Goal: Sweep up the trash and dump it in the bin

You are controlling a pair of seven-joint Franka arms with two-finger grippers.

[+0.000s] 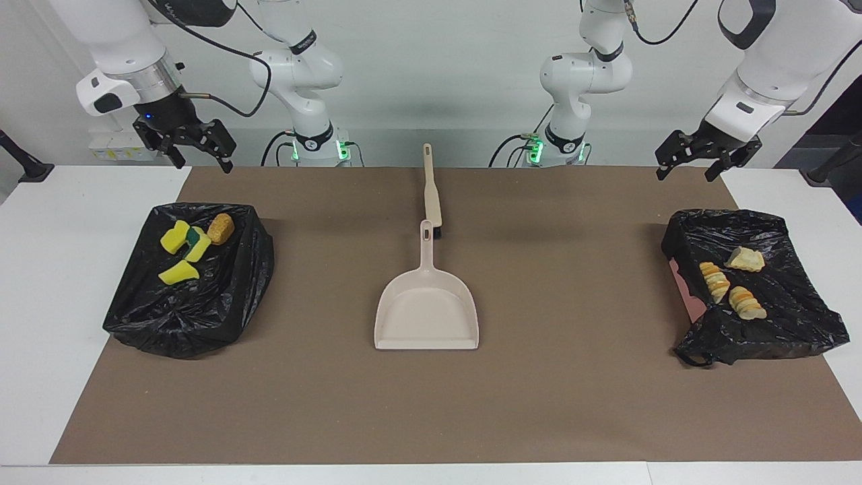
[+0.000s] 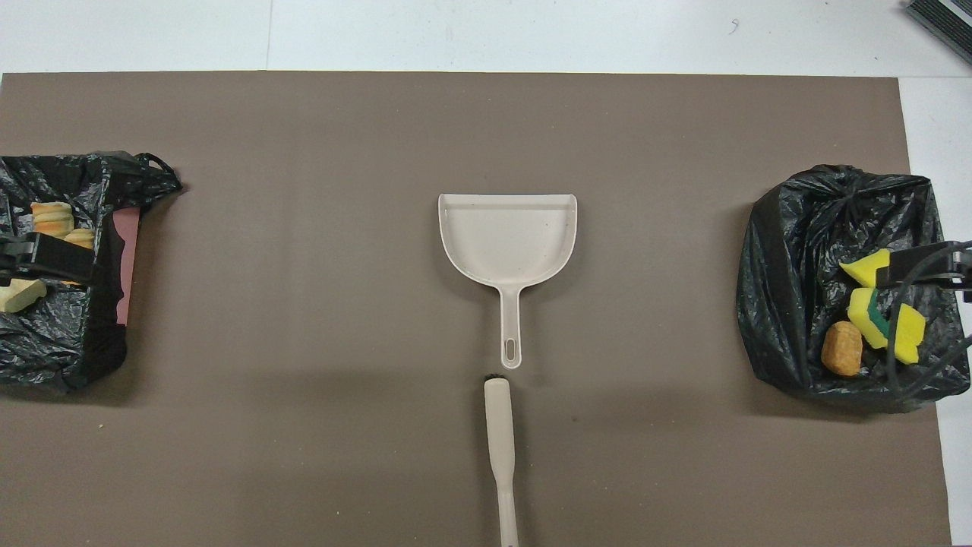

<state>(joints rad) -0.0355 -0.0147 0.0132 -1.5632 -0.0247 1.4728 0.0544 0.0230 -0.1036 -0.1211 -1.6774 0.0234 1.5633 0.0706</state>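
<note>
1. Black-bagged bins are sitting at 9 o'clock (left-end bin (image 1: 794, 337)) and 3 o'clock (right-end bin (image 1: 202, 323)) of the dustpan (image 1: 426, 316), seen from overhead.
2. Brush (image 1: 431, 192) is lying at its 6 o'clock, long axis running 12-to-6, equally near both arms.
3. Left gripper (image 1: 687, 172) and right gripper (image 1: 203, 160) are hanging released and empty, one by each bin.
4. Pale chunks (image 1: 744, 259) and sponge bits (image 1: 176, 237) are already resting in the bins.

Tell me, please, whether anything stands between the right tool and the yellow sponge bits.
Nothing visible does: the right tool hangs open in the air, and the sponge bits lie uncovered on the black bag.
</note>
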